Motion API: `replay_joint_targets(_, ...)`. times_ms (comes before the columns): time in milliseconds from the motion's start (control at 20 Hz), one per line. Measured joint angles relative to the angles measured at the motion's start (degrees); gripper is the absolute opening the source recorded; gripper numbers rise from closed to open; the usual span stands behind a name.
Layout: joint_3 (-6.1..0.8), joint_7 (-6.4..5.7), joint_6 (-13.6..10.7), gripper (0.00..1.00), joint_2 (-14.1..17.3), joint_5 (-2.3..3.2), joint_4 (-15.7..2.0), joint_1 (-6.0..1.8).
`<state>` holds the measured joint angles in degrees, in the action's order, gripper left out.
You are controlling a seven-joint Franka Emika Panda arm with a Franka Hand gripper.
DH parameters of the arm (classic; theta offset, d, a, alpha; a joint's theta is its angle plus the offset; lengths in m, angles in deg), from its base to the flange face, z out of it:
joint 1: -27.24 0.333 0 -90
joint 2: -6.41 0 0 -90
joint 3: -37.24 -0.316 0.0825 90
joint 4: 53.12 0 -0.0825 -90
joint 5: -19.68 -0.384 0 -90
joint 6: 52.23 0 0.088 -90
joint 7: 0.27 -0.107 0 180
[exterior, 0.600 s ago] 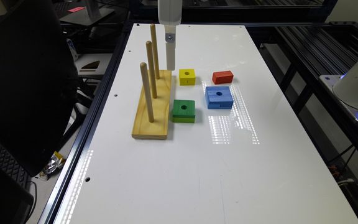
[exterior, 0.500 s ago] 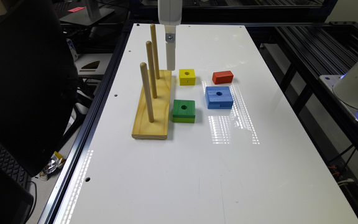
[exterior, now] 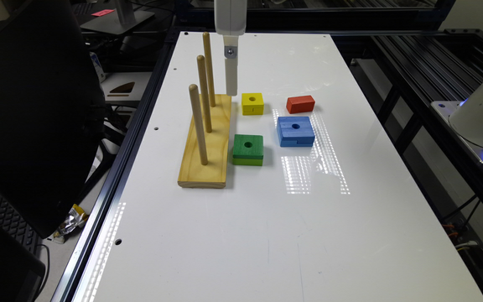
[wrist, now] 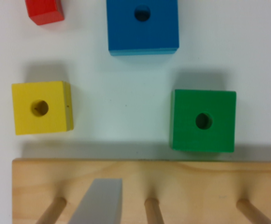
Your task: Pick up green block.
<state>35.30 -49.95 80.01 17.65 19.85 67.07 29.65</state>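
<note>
The green block (exterior: 247,149) (wrist: 203,121) is lying flat on the white table (exterior: 266,235), its round centre hole facing up, with nothing touching it. It is sitting just beside the long edge of the wooden peg board (exterior: 208,142) (wrist: 145,186), on the side toward the exterior view's right. Three upright wooden pegs (exterior: 198,123) are standing in a row along that board. The blue block (exterior: 295,131) (wrist: 142,25) is resting near the green one, further to the exterior view's right and a little farther back, apart from it. The yellow block (exterior: 253,103) (wrist: 41,107) is lying farther back beside the far end of the board, and a small red block (exterior: 300,104) (wrist: 44,10) is sitting beyond the blue one. The gripper (exterior: 231,84) is hanging above the far end of the board, well apart from the green block; its fingers are wide apart.
</note>
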Motion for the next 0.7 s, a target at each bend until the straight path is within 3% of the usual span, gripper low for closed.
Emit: replay_joint_targets(700, -1.46, -0.30, 0.00, 1.00, 0.00, -0.03, 0.02, 0.02)
